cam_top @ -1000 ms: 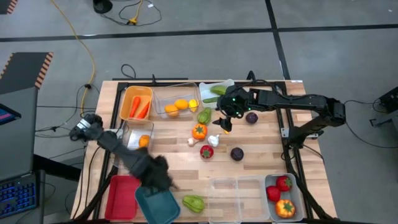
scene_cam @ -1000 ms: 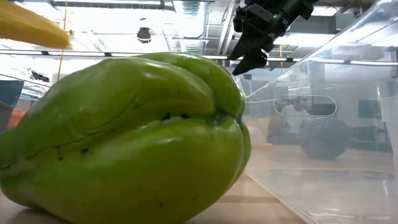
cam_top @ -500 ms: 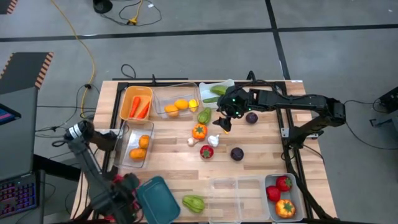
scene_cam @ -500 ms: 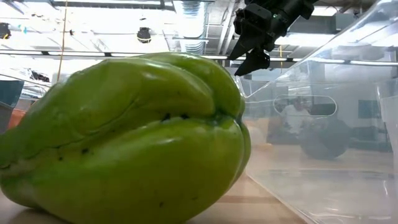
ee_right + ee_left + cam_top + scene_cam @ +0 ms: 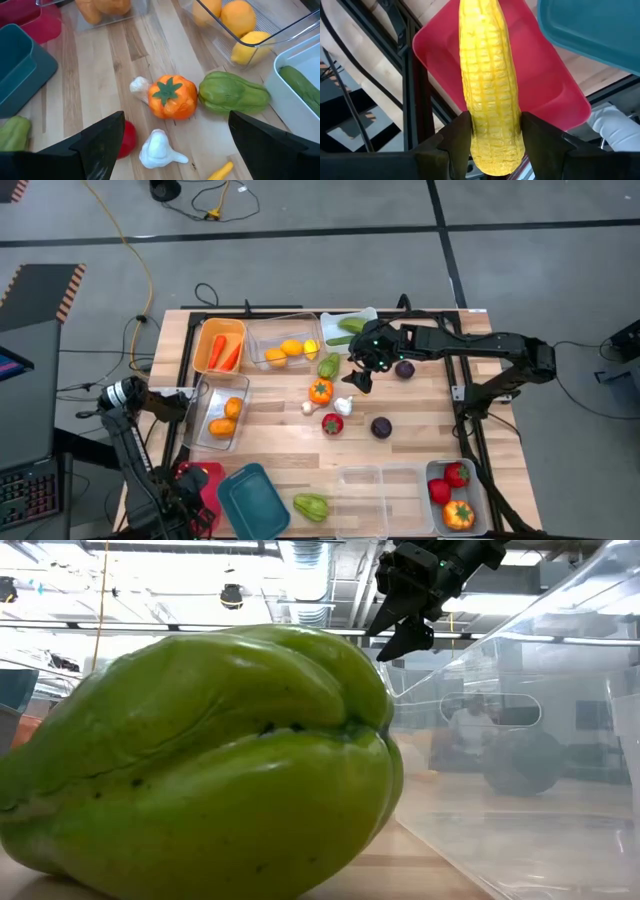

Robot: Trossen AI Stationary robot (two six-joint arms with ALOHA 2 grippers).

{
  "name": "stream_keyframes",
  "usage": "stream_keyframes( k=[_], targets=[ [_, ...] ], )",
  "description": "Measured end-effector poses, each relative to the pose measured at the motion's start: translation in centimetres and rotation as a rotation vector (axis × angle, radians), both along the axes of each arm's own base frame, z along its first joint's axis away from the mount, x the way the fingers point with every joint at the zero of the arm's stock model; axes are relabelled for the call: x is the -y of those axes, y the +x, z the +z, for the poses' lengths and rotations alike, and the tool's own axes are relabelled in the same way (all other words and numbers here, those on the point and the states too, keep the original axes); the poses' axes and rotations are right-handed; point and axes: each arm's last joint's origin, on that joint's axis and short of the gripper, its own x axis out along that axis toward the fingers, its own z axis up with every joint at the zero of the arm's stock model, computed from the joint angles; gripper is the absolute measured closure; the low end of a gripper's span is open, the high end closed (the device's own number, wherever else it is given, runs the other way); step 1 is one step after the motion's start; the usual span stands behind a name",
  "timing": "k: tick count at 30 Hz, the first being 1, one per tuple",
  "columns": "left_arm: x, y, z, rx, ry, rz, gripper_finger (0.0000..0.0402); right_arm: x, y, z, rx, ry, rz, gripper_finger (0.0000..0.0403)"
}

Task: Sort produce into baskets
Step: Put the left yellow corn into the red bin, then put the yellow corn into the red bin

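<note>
Swung off the teal basket (image 5: pixel 252 501), the left hand (image 5: pixel 492 150) now hangs over the red basket (image 5: pixel 540 85), clamped on a corn cob (image 5: pixel 490 85). Right hand (image 5: pixel 357 377) hovers spread above the wooden desk (image 5: pixel 420 430), produce scattered below; grey floor surrounds.

No text, label or number can be read anywhere.

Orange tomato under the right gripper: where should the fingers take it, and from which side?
Grip the orange tomato across its round middle, coming straight down. The open right gripper hovers nearby. Garlic touches one side, so probably close along the freer axis.
</note>
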Motion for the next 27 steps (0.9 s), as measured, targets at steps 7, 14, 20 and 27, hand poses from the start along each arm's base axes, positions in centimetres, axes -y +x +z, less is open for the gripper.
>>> stream_keyframes(
  k=[7, 14, 20, 27],
  targets=[
    [0.0, 0.1, 0.0, 0.002, -0.006, -0.002, 0.0212, 0.0, 0.0, 0.0, 0.0, 0.0, 0.001, 0.0021],
    [0.0, 0.2, 0.0, 0.004, -0.01, -0.013, 0.0188, 0.0, 0.0, 0.0, -0.001, 0.0, 0.004, 0.0021],
    [-0.5, 1.2, 0.0, 0.017, -0.025, -0.111, 0.0188, 0.0, -0.1, -0.1, -0.017, 0.005, 0.004, 0.0021],
    [-1.3, 2.6, 0.0, 0.015, -0.043, -0.191, 0.0188, -0.1, -0.2, -0.3, -0.037, 0.01, 0.004, 0.0021]
  ],
)
